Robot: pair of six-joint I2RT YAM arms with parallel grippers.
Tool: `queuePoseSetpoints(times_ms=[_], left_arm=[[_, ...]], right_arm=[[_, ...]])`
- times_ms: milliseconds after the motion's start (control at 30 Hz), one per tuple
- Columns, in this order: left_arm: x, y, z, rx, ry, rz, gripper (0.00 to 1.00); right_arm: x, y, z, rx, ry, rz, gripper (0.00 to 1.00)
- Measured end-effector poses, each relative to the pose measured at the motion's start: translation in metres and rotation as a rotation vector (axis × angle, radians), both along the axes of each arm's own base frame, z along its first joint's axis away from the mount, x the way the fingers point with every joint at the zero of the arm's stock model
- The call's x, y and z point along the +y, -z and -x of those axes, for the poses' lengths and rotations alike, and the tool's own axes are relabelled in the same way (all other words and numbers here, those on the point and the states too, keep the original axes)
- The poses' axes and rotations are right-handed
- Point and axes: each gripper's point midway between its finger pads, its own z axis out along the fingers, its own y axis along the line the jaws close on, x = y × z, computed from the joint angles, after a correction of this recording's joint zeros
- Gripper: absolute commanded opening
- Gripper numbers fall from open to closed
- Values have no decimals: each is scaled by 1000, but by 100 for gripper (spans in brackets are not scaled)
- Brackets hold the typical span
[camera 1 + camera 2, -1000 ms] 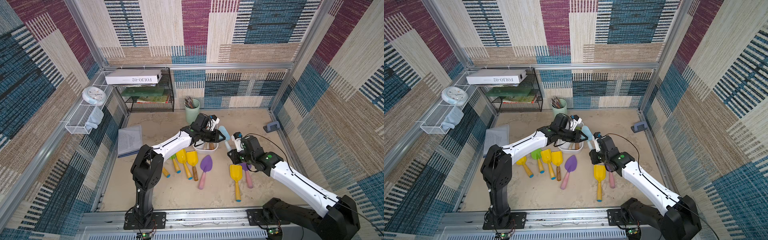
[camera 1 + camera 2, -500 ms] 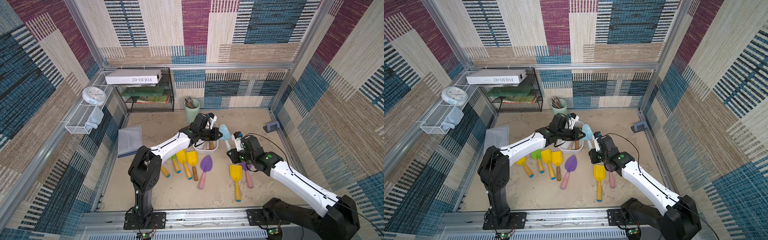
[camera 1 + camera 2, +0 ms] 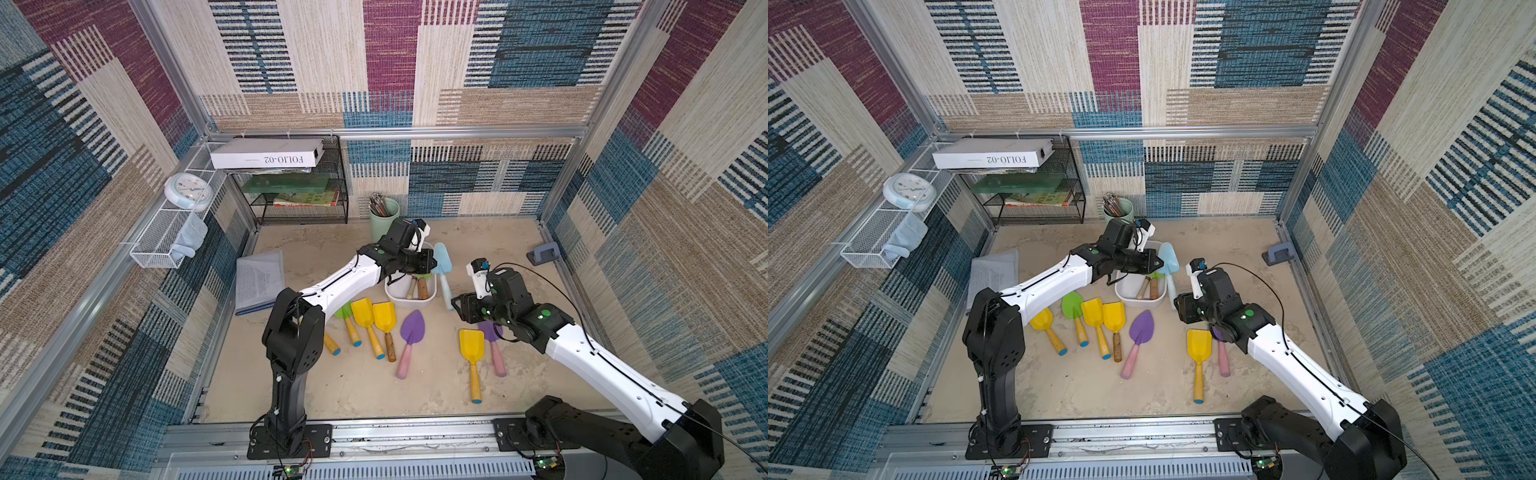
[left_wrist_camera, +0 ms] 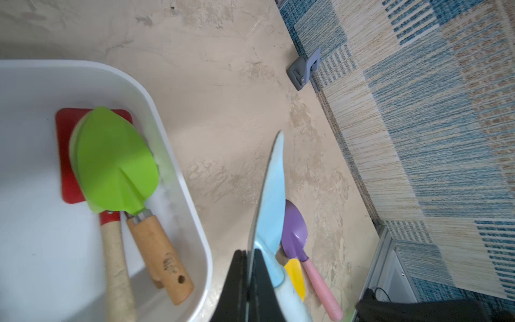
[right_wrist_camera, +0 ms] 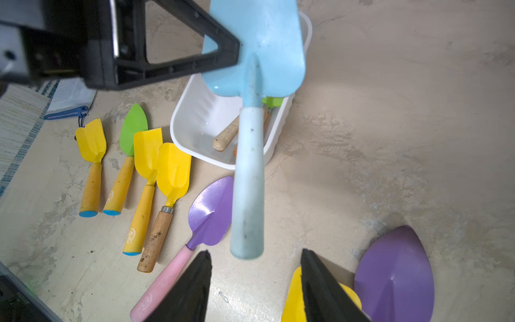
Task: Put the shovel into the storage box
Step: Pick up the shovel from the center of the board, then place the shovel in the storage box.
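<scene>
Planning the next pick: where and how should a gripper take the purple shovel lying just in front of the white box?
Probably the pink handle of the purple shovel, mid-length, from straight above, jaws across it: it lies flat, the handle is narrow and round, the blade wide and thin.

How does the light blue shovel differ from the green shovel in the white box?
The light blue shovel is clamped by its blade in the left gripper, outside the storage box; the green shovel lies inside it. The light blue shovel's handle is pale blue, the green shovel's is bare wood. Both are hand shovels.
</scene>
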Motion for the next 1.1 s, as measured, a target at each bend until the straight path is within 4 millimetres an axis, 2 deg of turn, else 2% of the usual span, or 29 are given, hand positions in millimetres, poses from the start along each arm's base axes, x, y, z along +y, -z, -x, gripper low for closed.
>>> queuePoseSetpoints(times_ms=[133, 267, 400, 500, 667, 933, 1100], left_arm=[[33, 0, -27, 4, -29, -60, 0], [61, -4, -44, 1, -42, -116, 0], [77, -6, -55, -19, -36, -179, 0], [86, 2, -62, -16, -34, -227, 0], [94, 17, -74, -20, -30, -284, 0], [90, 32, -94, -44, -19, -316, 0], [89, 50, -98, -28, -9, -331, 0]], right_arm=[[-3, -8, 3, -23, 4, -7, 56], [-7, -8, 5, -33, 10, 1, 56], [-8, -4, 5, -31, 10, 14, 56], [-8, 0, 5, -23, 7, 23, 55], [-8, 3, 5, -16, 5, 30, 55], [-9, 13, 7, 5, 9, 39, 55], [-11, 17, 8, 15, 15, 41, 55]])
